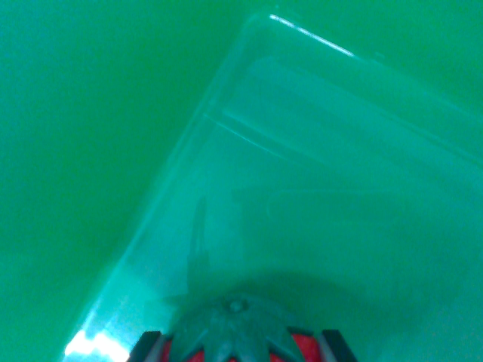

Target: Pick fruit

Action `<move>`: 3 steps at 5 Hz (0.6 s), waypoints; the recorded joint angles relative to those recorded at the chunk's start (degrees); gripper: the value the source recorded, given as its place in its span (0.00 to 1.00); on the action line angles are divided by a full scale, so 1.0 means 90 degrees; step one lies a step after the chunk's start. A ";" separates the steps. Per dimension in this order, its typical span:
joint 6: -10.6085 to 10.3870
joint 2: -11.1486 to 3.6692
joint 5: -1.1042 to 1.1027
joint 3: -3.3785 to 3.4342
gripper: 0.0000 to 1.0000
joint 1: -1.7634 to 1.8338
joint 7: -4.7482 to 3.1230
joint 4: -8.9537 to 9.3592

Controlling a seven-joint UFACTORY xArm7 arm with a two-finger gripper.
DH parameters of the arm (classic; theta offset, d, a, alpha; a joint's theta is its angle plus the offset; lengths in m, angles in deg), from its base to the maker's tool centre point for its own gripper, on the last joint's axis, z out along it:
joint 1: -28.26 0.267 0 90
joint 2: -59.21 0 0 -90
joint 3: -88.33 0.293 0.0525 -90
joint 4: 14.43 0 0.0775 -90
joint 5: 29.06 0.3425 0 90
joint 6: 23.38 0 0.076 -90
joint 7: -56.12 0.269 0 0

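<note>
Strawberry (240, 332) pinched between my end effector (240, 348) fingers at frame bottom, leafy cap facing the camera, over clear container (302, 151) on green tabletop (75, 113); I'd centre inside the rim, descend low before releasing

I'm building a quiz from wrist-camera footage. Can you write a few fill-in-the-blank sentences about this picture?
1. The fruit between the fingers is ____ under its leafy green cap.
2. The surface all around is ____ in colour.
3. The clear container below holds ____ fruit.
4. The fruit sits at the ____ edge of the wrist view.

Missing words: red; green; no; bottom
</note>
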 joint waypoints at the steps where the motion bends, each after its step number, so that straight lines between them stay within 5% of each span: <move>1: 0.0091 0.0042 0.0007 0.0001 1.00 -0.0004 0.0000 -0.0050; 3: 0.0220 0.0102 0.0017 0.0004 1.00 -0.0009 -0.0001 -0.0120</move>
